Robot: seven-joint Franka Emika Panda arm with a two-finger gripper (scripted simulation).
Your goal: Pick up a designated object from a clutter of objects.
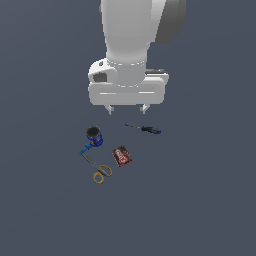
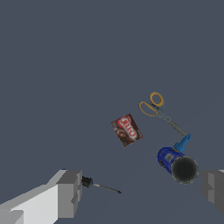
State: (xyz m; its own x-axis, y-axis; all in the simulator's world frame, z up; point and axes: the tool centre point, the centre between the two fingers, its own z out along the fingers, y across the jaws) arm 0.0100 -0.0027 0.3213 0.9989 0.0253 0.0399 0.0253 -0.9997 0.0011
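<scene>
- Hovering above the clutter: gripper (image 1: pixel 127 108) has its jaws apart, holding nothing.
- Screwdriver (image 1: pixel 145 129) lies flat on the floor, at about 4 o'clock from the gripper in the exterior view, apart from the red-brown box (image 1: pixel 121 155) and the blue cup (image 1: pixel 94 136).
- Risk: the shaft is thin and low, so an off-centre descent would probably let the fingers (image 2: pixel 65 192) land on it or roll it away.
- Scissors (image 1: pixel 97 169) are well clear.

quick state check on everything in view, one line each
gripper: open, holding nothing, above the floor
screwdriver: lying flat on the floor, not gripped
blue cup: upright, mouth open, inside looks dark
scissors: lying flat, blades look closed
small red-brown box: lying flat, printed face up, apart from the others
</scene>
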